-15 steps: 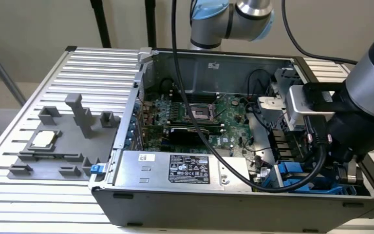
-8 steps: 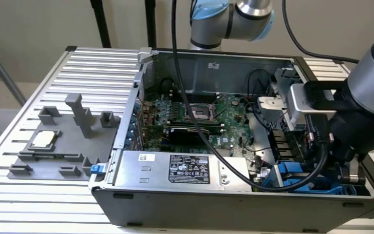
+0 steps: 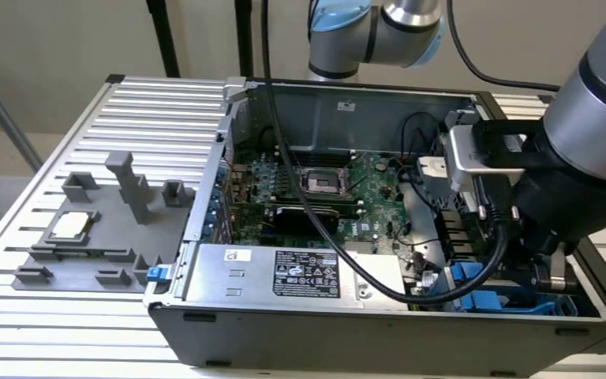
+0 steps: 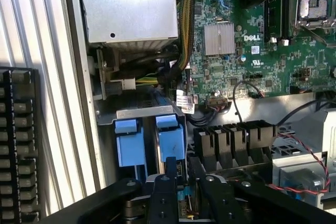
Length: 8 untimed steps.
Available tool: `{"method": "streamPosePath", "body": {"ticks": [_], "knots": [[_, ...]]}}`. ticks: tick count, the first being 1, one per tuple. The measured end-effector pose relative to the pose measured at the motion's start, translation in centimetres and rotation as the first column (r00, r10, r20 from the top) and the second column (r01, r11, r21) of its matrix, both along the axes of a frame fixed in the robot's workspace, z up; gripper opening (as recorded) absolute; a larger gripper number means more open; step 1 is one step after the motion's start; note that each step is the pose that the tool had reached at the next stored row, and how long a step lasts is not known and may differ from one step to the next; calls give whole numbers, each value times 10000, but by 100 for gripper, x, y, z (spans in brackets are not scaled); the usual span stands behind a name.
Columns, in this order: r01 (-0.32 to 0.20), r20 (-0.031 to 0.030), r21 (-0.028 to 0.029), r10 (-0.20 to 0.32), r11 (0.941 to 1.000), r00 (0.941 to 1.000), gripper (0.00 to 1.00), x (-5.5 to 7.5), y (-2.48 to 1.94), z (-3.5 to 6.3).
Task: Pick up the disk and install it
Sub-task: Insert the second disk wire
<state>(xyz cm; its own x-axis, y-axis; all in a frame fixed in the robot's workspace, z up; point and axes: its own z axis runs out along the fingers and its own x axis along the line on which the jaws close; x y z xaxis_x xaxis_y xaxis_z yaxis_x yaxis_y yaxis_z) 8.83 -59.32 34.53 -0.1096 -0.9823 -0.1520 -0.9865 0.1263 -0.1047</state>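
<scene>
The disk stands on edge in a slot of the drive bay at the case's corner, with the blue end of its carrier showing. My gripper hangs right at that blue end. Its black fingers are a little apart, open, and I cannot tell whether they touch the carrier. In the exterior view my arm reaches down into the near corner of the case on the exterior view's right, where blue carrier plastic shows in the bay.
A second blue carrier sits in the slot beside the disk. The open computer case holds a green motherboard, a silver power supply box and loose cables. A grey fixture with a small silver chip lies on the slatted table.
</scene>
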Motion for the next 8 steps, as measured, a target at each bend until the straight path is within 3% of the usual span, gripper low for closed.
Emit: {"method": "streamPosePath", "body": {"ticks": [4, 8], "knots": [[-3, 1, 5, 3, 10000, 10000, 11, 0, 0, 0], [-3, 1, 6, 3, 10000, 10000, 11, 0, 0, 0]]}}
